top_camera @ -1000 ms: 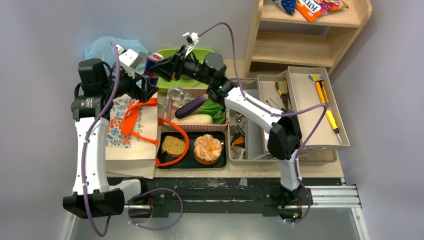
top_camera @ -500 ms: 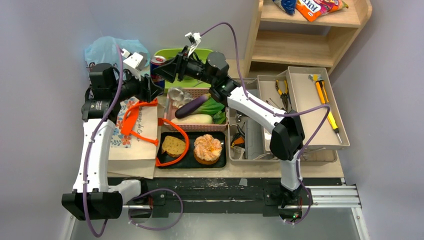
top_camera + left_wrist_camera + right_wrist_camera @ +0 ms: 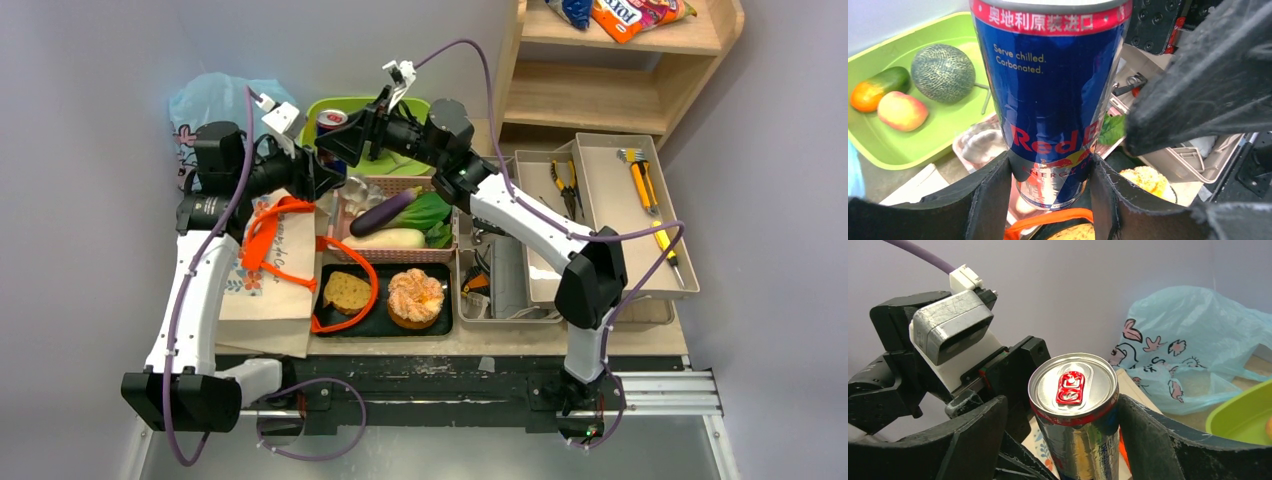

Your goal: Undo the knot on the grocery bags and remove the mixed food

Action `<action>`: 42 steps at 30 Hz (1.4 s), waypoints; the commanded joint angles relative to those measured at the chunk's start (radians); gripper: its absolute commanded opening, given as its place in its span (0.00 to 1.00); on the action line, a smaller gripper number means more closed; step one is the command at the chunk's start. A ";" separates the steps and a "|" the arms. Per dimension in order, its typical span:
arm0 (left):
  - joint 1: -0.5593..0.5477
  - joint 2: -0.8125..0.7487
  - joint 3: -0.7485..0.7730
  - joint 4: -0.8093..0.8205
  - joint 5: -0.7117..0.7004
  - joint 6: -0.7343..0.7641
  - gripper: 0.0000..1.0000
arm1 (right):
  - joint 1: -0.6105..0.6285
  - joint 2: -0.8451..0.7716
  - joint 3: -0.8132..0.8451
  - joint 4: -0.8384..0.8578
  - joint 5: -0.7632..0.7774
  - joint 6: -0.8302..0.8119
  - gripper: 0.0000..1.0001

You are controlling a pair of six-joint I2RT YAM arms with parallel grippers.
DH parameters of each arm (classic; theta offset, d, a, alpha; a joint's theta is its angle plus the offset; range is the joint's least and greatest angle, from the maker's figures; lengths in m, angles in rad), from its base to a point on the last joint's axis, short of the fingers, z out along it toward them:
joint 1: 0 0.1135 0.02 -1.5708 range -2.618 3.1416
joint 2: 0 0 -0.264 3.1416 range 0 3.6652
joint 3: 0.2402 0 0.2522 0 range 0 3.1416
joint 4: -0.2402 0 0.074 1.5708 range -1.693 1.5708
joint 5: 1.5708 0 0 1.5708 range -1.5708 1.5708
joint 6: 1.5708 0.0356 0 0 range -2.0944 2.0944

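My left gripper (image 3: pixel 1050 167) is shut on the lower part of a blue and silver drink can (image 3: pixel 1053 90) and holds it upright in the air. In the top view the can (image 3: pixel 332 122) is between both grippers, above the pink basket's left end. My right gripper (image 3: pixel 1062 404) is open and straddles the can's top (image 3: pixel 1074 386), with a gap on its left side. The light-blue bag (image 3: pixel 205 105) lies at the back left, its knot not visible. The beige tote (image 3: pixel 262 285) lies flat. Melon (image 3: pixel 942 72), peach (image 3: pixel 902 111) and orange (image 3: pixel 868 97) lie in the green tray (image 3: pixel 948 132).
A pink basket (image 3: pixel 400 255) holds eggplant (image 3: pixel 380 213), radish (image 3: pixel 395 238) and greens (image 3: pixel 428 213). A black tray (image 3: pixel 385 322) holds the pastry (image 3: pixel 415 297) and a bread slice (image 3: pixel 347 291). Grey tool bins (image 3: pixel 610 200) stand right, a wooden shelf (image 3: pixel 600 90) behind.
My left gripper has carried the can to the right and slightly back. My right gripper has shifted right with it and stays around the can's top.
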 commanded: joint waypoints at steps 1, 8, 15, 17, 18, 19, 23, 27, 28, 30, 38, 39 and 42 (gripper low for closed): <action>-0.020 0.002 0.035 0.159 0.068 -0.090 0.00 | 0.004 -0.070 -0.054 0.032 0.032 -0.070 0.76; -0.039 0.018 0.044 0.224 0.101 -0.165 0.00 | 0.004 -0.088 -0.121 0.089 0.049 -0.069 0.66; -0.103 0.038 0.092 0.137 0.075 -0.037 0.09 | -0.006 -0.115 -0.131 0.083 0.067 -0.068 0.12; -0.105 0.047 0.106 0.130 0.064 -0.047 0.47 | -0.026 -0.141 -0.136 0.062 0.107 -0.065 0.00; -0.105 0.048 0.110 0.132 0.051 -0.058 0.62 | -0.046 -0.161 -0.142 0.044 0.131 -0.070 0.00; -0.105 0.046 0.113 0.138 0.031 -0.085 0.72 | -0.066 -0.192 -0.160 0.032 0.162 -0.080 0.00; -0.103 0.038 0.114 0.160 0.016 -0.113 0.88 | -0.153 -0.367 -0.319 0.042 0.335 -0.143 0.00; -0.103 0.041 0.113 0.162 0.025 -0.127 0.91 | -0.219 -0.553 -0.477 -0.004 0.586 -0.290 0.00; -0.102 0.043 0.113 0.162 0.028 -0.129 0.91 | -0.244 -0.587 -0.499 -0.039 0.635 -0.293 0.00; -0.102 0.050 0.115 0.161 0.035 -0.134 0.91 | -0.325 -0.659 -0.546 -0.091 0.691 -0.258 0.00; -0.102 0.077 0.125 0.167 0.059 -0.170 0.91 | -0.564 -0.684 -0.545 -0.204 0.830 -0.325 0.00; -0.103 0.080 0.129 0.167 0.061 -0.171 0.92 | -0.591 -0.665 -0.533 -0.205 0.817 -0.321 0.00; -0.104 0.091 0.143 0.160 0.062 -0.173 0.92 | -0.639 -0.592 -0.489 -0.197 0.737 -0.308 0.00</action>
